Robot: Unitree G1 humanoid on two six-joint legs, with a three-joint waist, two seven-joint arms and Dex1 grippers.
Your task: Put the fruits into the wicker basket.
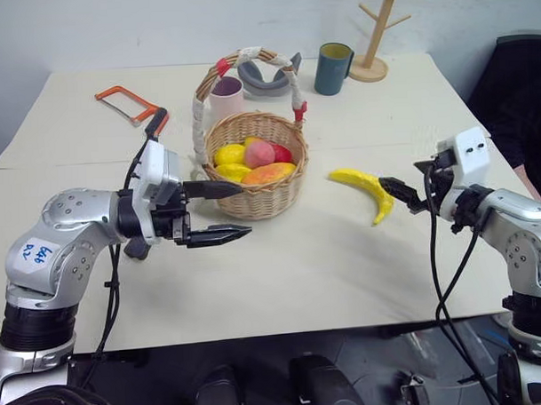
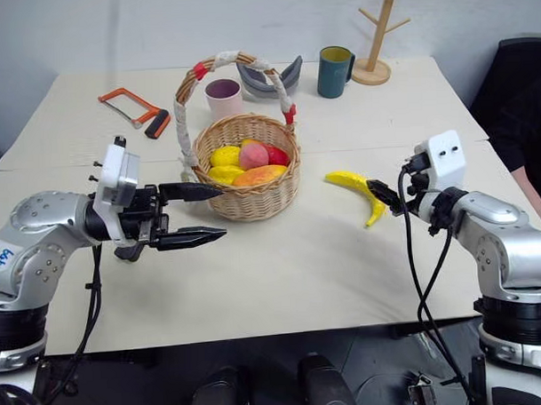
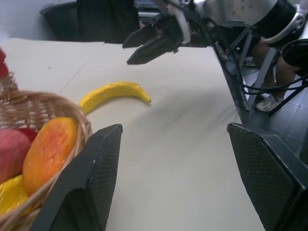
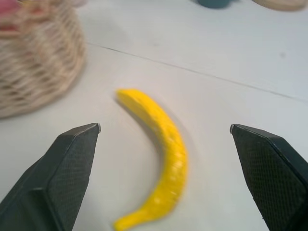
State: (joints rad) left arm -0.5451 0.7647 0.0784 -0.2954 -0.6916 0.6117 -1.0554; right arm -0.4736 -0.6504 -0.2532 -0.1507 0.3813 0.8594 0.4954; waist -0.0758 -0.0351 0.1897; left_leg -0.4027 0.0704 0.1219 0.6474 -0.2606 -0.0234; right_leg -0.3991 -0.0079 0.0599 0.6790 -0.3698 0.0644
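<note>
- mostly done I'd say; the peach (image 1: pixel 259 153) already sits in the basket (image 1: pixel 269 201) with other yellow, red and orange fruit; the banana (image 1: pixel 364 189) is what's left, lying on the table (image 1: pixel 282 273) just right of the basket
- right gripper (image 4: pixel 166 144) spread wide, empty, lined up on the banana from its right end; not touching yet
- left gripper (image 1: pixel 225 211) also spread, holding nothing, hovering at the basket's near-left side
- basket is tan woven wicker, round, tall arched handle wrapped in white cloth with red tape; banana smooth, curved, bright yellow; peach round, pinkish, matte
</note>
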